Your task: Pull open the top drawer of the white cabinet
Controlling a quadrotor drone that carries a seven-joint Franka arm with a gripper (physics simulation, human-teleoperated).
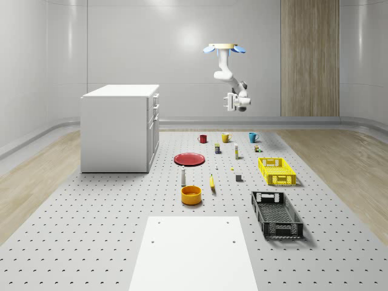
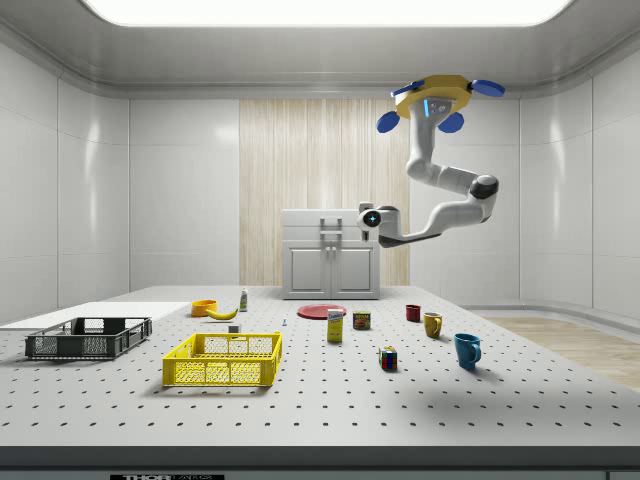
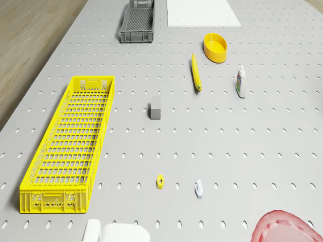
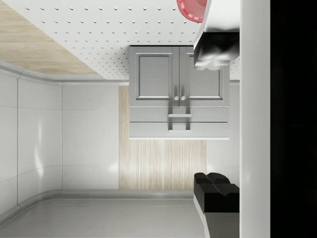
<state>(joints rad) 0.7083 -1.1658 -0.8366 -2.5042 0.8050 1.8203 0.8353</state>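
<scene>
The white cabinet (image 1: 118,127) stands on the pegboard table at the whole-scene view's left, with its drawers and doors facing right. Its top drawer (image 1: 156,99) is closed, and the handle (image 2: 330,222) sits just under the cabinet top. In the wrist view the cabinet (image 4: 153,74) appears upside down, with the top drawer handle (image 4: 179,130) straight ahead. My drone (image 1: 224,48) hovers high over the back of the table, above the mugs. The arm hangs down and bends toward the cabinet. My gripper (image 1: 233,103) (image 2: 366,218) (image 4: 214,119) is open at about drawer height, well away from the cabinet and holding nothing.
Between gripper and cabinet the table holds a red plate (image 1: 190,159), and at the back red (image 1: 202,139), yellow (image 1: 225,137) and blue (image 1: 253,137) mugs stand in a row. Nearer the front are a yellow crate (image 1: 276,170), black crate (image 1: 276,214), orange bowl (image 1: 191,194), banana (image 1: 212,182) and bottle (image 3: 241,80).
</scene>
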